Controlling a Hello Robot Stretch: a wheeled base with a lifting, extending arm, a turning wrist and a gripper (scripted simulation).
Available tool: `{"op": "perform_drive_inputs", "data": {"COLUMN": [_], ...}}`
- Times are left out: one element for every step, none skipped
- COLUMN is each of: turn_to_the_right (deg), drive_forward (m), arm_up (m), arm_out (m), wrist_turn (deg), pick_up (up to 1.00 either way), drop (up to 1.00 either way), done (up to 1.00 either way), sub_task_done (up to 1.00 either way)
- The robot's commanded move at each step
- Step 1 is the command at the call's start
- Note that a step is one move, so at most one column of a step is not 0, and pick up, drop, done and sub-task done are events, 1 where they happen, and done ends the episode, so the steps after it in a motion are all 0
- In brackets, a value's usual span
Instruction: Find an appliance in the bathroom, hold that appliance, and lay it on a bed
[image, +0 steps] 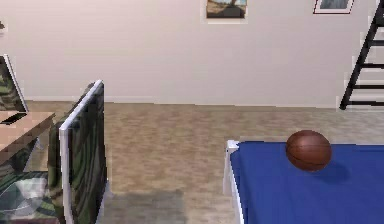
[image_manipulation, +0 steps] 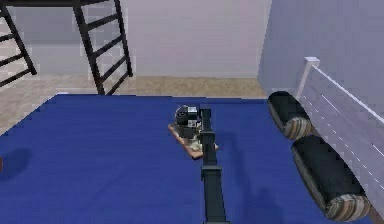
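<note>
Over a broad blue-covered bed stretches the long dark square arm. At its black two-finger gripper, on the cover, sits a small tan-edged object, perhaps the appliance: likely light and rigid, best taken mid-body. Whether the jaws hold it cannot be told.

Brown ball at the forward view's right; green-backed chair beside wooden desk at left. Two dark pillows near white bed rail.

Bed cover seen as smooth matt blue cloth; pillows rendered dark, faint sheen; ladder finished matt black; ball shown brown, slightly glossy; floor mottled tan, rough-looking; chair framed white, backed in patterned cloth
</note>
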Motion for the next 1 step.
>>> {"op": "perform_drive_inputs", "data": {"turn_to_the_right": [0.0], "drive_forward": [0.0], "arm_up": [0.1], "arm_out": [0.0], "wrist_turn": [0.0], "pick_up": [0.0], "drop": [0.0], "done": [0.0], "sub_task_done": [0.0]}}
